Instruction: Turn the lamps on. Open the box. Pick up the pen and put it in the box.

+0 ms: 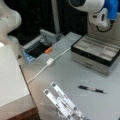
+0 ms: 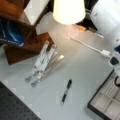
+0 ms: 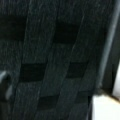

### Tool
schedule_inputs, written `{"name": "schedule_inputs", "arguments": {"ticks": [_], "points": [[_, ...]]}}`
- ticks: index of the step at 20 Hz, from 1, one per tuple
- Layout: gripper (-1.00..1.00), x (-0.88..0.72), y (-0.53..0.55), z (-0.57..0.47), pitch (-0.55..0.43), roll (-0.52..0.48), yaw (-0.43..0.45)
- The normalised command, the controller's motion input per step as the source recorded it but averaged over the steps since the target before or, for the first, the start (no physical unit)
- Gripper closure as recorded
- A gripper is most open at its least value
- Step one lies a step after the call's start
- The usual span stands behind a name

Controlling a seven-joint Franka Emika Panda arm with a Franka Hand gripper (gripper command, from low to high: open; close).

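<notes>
The box [image 1: 96, 53] stands open at a front view's right, showing its grey compartments, with the lid [image 1: 110, 33] raised behind it; one corner of the box [image 2: 106, 102] shows in a front view at bottom right. The pen [image 1: 92, 89] lies flat on the grey table in front of the box, apart from it, and shows in both front views [image 2: 66, 90]. A lamp shade [image 2: 68, 10] glows brightly. The gripper [image 1: 102, 19] hangs at the arm's white and blue wrist above the box's back edge, far from the pen. The wrist view shows mostly a dark patterned surface.
White flat strips [image 1: 62, 102] [image 2: 41, 62] lie fanned out left of the pen. A white cable with a switch [image 1: 50, 61] [image 2: 106, 53] crosses the table. A large white block [image 1: 10, 75] sits at left, a grey open tray [image 1: 37, 47] behind, and a wooden shelf [image 2: 25, 37].
</notes>
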Motion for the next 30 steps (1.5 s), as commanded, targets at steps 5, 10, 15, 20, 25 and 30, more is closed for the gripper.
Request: {"name": "schedule_inputs", "arguments": {"ticks": [5, 10, 15, 20, 25, 30], "points": [[-1.0, 0.0, 0.19, 0.0, 0.054, 0.082, -0.15], [-1.0, -0.08, 0.23, -0.01, 0.029, 0.1, -0.165], [-1.0, -0.09, 0.23, -0.07, -0.007, 0.12, -0.182], [-1.0, -0.11, 0.12, -0.15, -0.024, 0.145, -0.18], [-1.0, -0.14, -0.02, -0.16, -0.02, 0.164, -0.173], [-1.0, -0.22, -0.18, -0.13, 0.011, 0.159, -0.135]]}}
